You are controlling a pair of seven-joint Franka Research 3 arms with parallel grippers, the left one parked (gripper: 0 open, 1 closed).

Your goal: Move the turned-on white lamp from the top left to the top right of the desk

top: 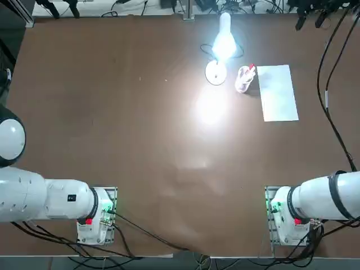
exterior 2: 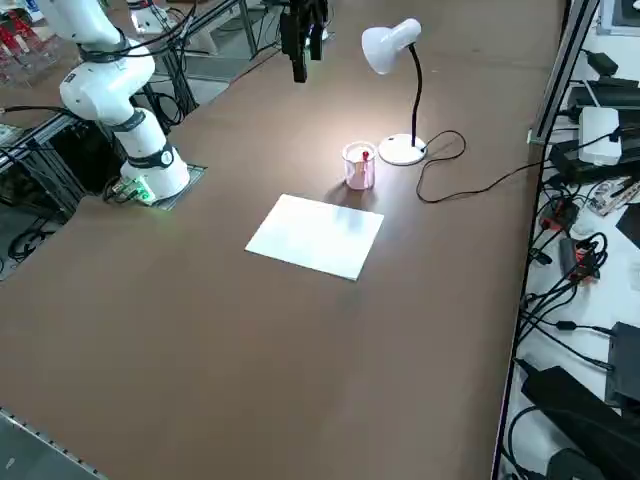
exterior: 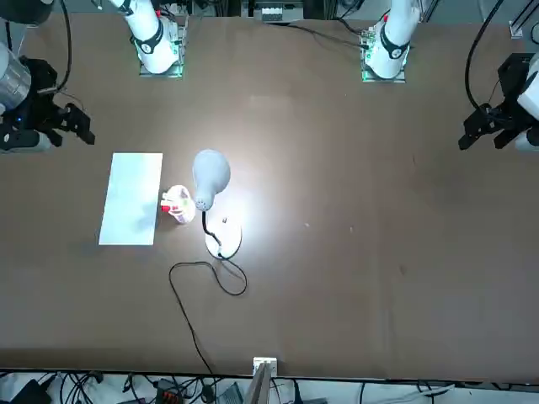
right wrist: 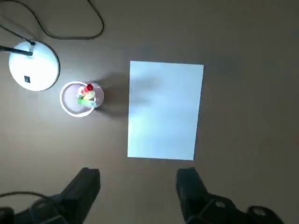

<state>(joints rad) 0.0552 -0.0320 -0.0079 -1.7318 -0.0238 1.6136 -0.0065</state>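
Observation:
The white lamp (top: 216, 72) stands lit at the desk's (top: 112, 124) far edge, a little right of centre. Its glowing head (exterior 2: 385, 45) throws a bright patch on the brown top. A thin black cord (exterior: 202, 278) loops from its round base (right wrist: 34, 65) toward the far edge. My right gripper (right wrist: 138, 175) hangs high above the desk, over the near edge of the white paper sheet, well apart from the lamp. It is open and holds nothing. The same gripper shows at the left edge in the front view (exterior: 80, 126) and up high in the right side view (exterior 2: 298, 65).
A clear pen cup (top: 244, 79) with red-tipped pens stands just right of the lamp base. Beside it lies a white paper sheet (top: 277, 93). Cables and power gear (exterior 2: 590, 200) crowd the floor past the far edge.

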